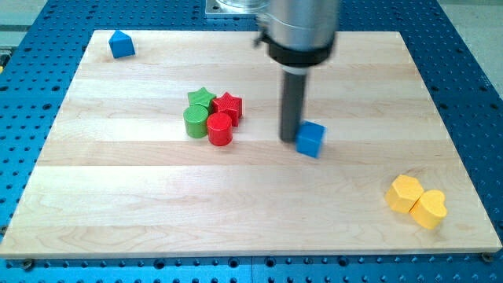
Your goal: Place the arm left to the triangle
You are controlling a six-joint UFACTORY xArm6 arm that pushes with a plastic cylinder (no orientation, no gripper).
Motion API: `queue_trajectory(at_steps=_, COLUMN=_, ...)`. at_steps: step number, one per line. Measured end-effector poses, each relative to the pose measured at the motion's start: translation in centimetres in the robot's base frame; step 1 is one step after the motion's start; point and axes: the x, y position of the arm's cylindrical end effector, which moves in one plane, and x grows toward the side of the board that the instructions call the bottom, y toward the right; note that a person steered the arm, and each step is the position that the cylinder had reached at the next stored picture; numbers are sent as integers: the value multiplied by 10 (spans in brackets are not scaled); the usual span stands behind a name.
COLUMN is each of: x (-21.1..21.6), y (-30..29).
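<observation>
A blue triangle block (121, 44) sits near the top left corner of the wooden board (141, 204). My tip (290, 138) rests on the board near the middle, far to the right of and below the triangle. It stands just left of a blue cube (310, 139), touching or nearly touching it.
A cluster lies left of the tip: a green star (202, 98), a red star (229, 104), a green cylinder (196, 122) and a red cylinder (220, 128). Two yellow blocks (416, 201) sit at the bottom right, a hexagon and a heart shape.
</observation>
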Motion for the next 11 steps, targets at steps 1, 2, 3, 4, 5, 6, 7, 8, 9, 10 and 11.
queue_trajectory(at_steps=1, x=40, y=28)
queue_trajectory(at_steps=2, x=34, y=30)
queue_trajectory(at_steps=3, x=34, y=96)
queue_trajectory(at_steps=4, x=30, y=48)
queue_trajectory(at_steps=5, x=53, y=-70)
queue_trajectory(at_steps=6, x=47, y=-228)
queue_trajectory(at_steps=7, x=-50, y=-347)
queue_trajectory(at_steps=8, x=-123, y=-391)
queue_trajectory(at_steps=9, x=-128, y=-391)
queue_trajectory(at_steps=10, x=-225, y=-391)
queue_trajectory(at_steps=11, x=-256, y=-381)
